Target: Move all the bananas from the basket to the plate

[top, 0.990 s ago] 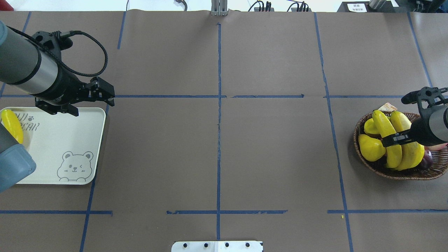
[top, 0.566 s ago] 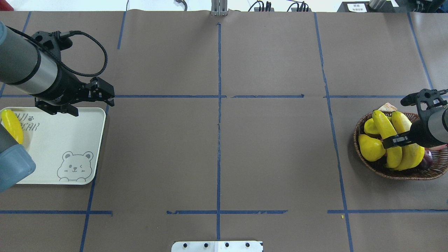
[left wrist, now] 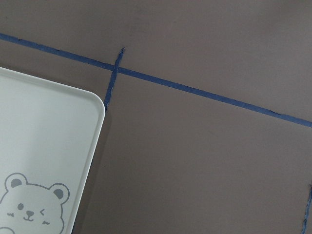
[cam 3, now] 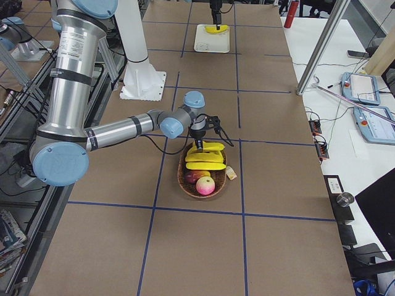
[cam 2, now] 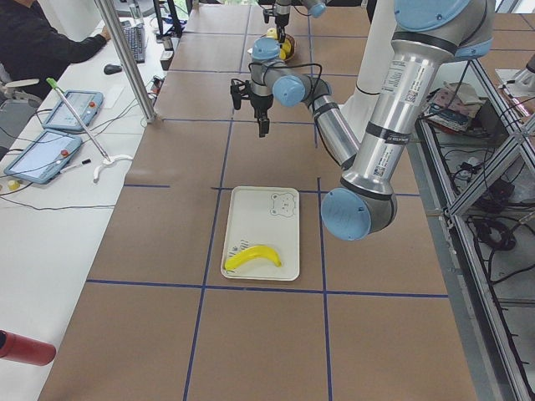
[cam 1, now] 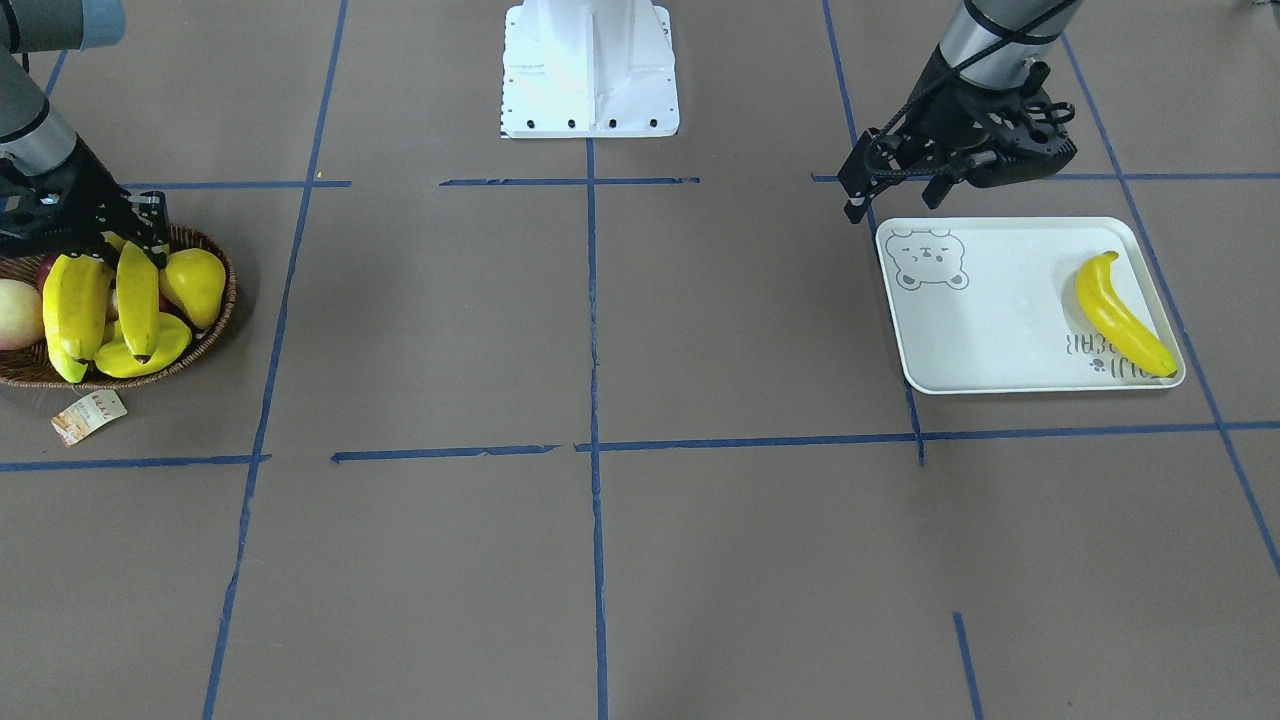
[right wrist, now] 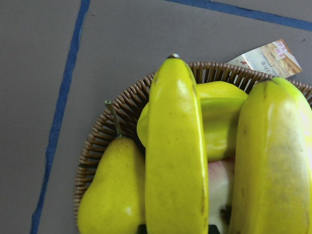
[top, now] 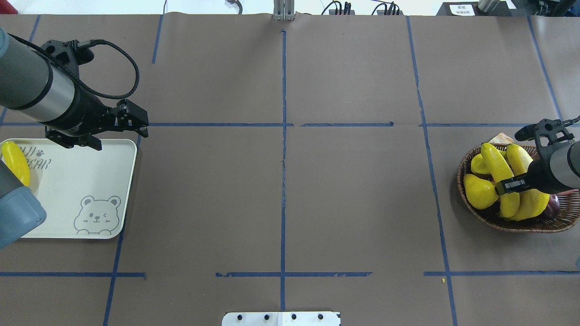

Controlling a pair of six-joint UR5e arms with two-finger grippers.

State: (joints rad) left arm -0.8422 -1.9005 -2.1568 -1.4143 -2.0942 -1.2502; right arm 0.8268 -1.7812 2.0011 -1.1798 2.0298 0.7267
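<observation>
Currently, the right claw (top: 509, 184) is down in the basket (top: 512, 225) at the right end of the tabletop (top: 353, 203). Its two fingers are pressed against opposite flanks of the middle banana (top: 496, 167), roughly halfway along its length. The right wrist view confirms contact: a dark fingertip sits at each side of that banana at the bottom edge of the picture. The middle banana lies on top of the pile and rests against the other fruit.

Two more bananas are in the basket. A second banana (top: 532, 203) lies just beside the pinched one, partly hidden under the right arm. A third banana (cam 1: 140, 358) lies right alongside the second and shows best from the front.

The basket also holds:
- a yellow pear (top: 479, 191), touching the middle banana on the side toward the tabletop's middle
- a yellow-green fruit (right wrist: 222, 114), wedged between the two upper bananas
- a pink-and-yellow round fruit (cam 1: 15, 312)
- a dark purple fruit (top: 553, 206)

A paper tag (cam 1: 88, 415) lies on the tabletop just outside the rim.

The left claw (cam 1: 893, 205) is spread wide and holds nothing. It hangs over the edge of the plate (cam 1: 1000, 330), near the corner with the bear drawing (left wrist: 31, 207). A fourth banana (cam 1: 1120, 315) lies flat on the plate at the end with the lettering, well apart from the bear corner and from the left claw.
</observation>
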